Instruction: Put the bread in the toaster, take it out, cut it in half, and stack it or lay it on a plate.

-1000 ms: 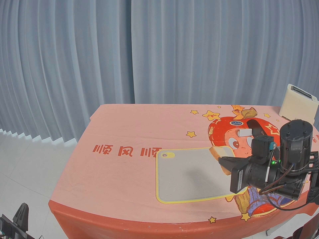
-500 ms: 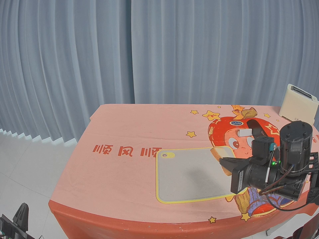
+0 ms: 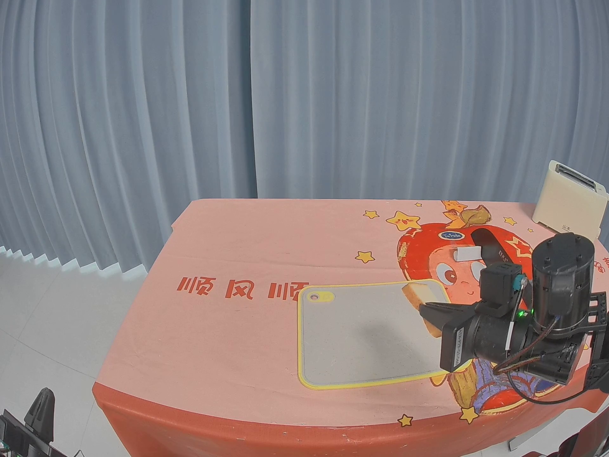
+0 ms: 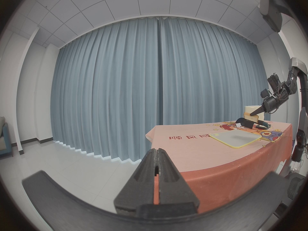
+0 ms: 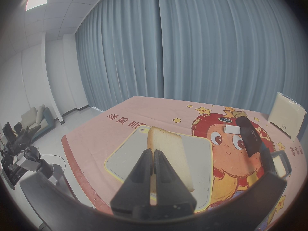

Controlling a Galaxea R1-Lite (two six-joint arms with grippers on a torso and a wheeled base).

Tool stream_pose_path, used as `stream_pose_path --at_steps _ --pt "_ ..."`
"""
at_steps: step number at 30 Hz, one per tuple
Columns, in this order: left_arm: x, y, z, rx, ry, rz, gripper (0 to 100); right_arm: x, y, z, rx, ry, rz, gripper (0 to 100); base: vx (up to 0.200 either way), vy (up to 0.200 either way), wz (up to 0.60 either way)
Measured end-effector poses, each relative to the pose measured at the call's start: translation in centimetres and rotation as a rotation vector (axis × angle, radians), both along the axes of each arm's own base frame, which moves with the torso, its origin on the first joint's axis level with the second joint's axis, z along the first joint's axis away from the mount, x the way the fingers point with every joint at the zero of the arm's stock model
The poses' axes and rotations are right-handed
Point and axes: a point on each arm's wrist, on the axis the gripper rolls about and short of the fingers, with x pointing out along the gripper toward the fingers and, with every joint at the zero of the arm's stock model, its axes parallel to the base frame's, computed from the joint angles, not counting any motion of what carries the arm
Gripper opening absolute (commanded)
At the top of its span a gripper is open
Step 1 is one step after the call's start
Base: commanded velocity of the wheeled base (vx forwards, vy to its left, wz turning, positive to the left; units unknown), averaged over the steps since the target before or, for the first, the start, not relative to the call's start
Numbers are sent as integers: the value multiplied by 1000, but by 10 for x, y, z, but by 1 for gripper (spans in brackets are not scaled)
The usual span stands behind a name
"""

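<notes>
right gripper (image 5: 153, 152) clamped on bread (image 5: 170, 146) — held upright above cutting board (image 3: 361, 341) | left gripper (image 4: 156, 151) closed

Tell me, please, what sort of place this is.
Most likely a robotics lab or test room staged for kitchen tasks: a floor-length grey curtain, a tiled office ceiling, and a cloth-covered table with a cutting board and toaster.

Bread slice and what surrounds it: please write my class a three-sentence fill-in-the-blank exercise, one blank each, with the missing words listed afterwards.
1. The slice of bread is clamped in the robot's ____ gripper.
2. The grey cutting board has a ____ rim.
3. The toaster stands at the far ____ corner of the table, as the head view shows it.

Missing words: right; yellow; right.
</notes>
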Motion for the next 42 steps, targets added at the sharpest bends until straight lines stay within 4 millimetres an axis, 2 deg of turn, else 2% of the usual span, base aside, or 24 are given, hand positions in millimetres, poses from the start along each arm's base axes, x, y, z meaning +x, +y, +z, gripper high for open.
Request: stream_pose_path --at_steps 6,42 --pt "0 0 0 0 0 1 0 0 0 -1 -2 1 0 0 0 0 0" --pt "0 0 0 -1 0 1 0 -2 -2 -2 -34 -20 -49 0 0 -200 0"
